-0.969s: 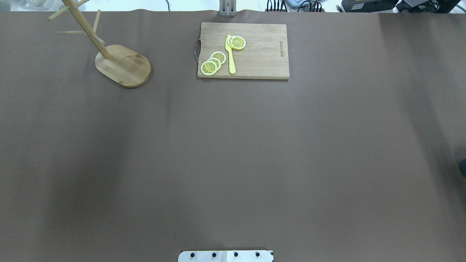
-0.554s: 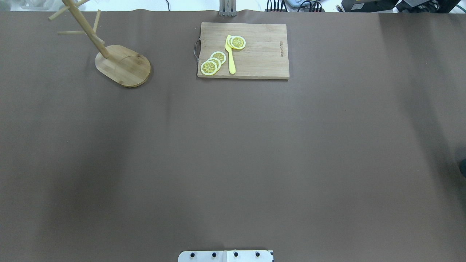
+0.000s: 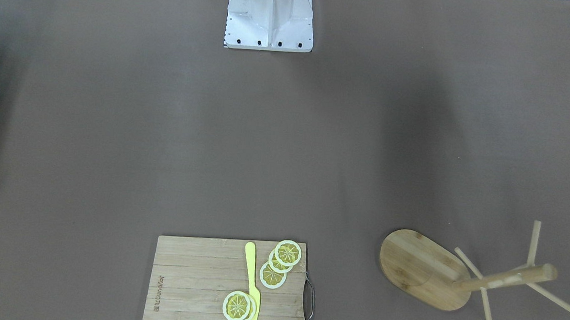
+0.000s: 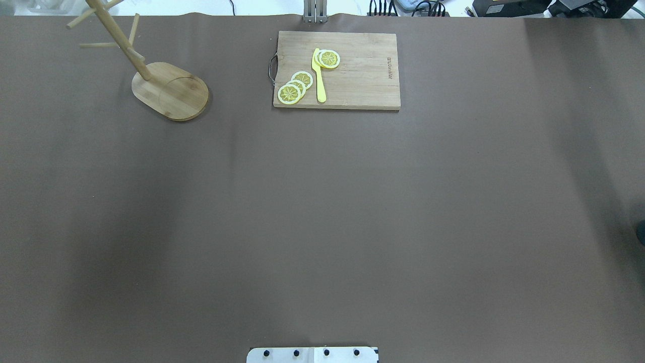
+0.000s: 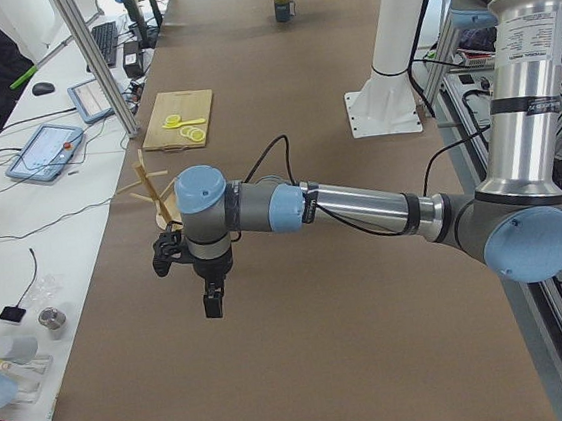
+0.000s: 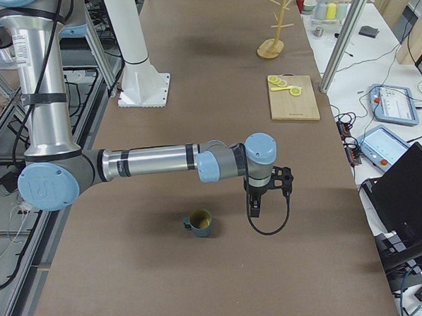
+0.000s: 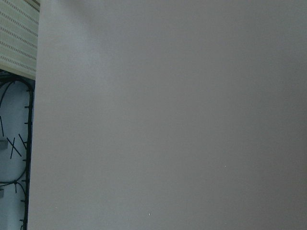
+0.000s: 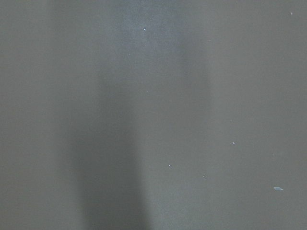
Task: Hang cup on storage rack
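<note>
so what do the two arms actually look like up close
The left arm and right arm match: silver metal tubes, pale blue caps on grey joints. The left gripper and right gripper are small and black with dark jaws, and a thin black cable loops off each wrist.

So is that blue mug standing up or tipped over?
Upright. The cup sits on the table with its open mouth facing up, yellow inside showing.
</note>
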Available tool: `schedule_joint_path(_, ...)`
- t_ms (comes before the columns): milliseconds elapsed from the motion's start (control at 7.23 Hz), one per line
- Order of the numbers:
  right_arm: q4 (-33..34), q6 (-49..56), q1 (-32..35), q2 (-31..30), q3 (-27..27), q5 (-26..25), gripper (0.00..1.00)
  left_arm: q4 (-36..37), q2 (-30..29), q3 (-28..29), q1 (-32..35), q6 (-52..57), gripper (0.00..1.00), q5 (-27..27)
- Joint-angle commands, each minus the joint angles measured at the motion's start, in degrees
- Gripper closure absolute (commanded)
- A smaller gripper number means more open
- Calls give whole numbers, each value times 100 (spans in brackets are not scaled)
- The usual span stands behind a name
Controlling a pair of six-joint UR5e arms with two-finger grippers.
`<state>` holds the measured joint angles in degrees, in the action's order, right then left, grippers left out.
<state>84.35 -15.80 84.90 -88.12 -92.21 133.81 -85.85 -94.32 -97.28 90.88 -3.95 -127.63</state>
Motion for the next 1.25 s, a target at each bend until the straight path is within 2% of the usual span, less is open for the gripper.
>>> schedule_joint_path(0, 12, -28, 0, -73, 37, 232, 0, -20, -17, -28, 0, 0, 2, -315)
schedule_joint_path(277, -32, 59, 0, -362, -207, 364, 0, -20, -17, -80, 0, 8, 2, -316)
schedule_joint_path(415, -345, 486, 0, -930, -618, 339, 0, -20, -8, -142, 0, 8, 2, -316)
schedule_joint_path(554, -940, 551, 9, -1536, -762, 495, 0, -11, -16, -160, 0, 8, 1, -307)
schedule_joint_path(692, -1225, 595, 9, -1751, -711, 532, 0, -20, -17, -169, 0, 8, 2, -298)
schedule_joint_path(830, -1358, 639, 9, -1901, -606, 480, 0, -11, -17, -169, 0, 8, 1, -298)
schedule_joint_path(969, -1890, 639, 9, -1902, -178, 470, 0, -11, -17, -169, 0, 0, 2, -315)
schedule_joint_path(1107, -2513, 639, 0, -1850, 487, 470, 0, -11, -25, -169, 0, -35, 2, -324)
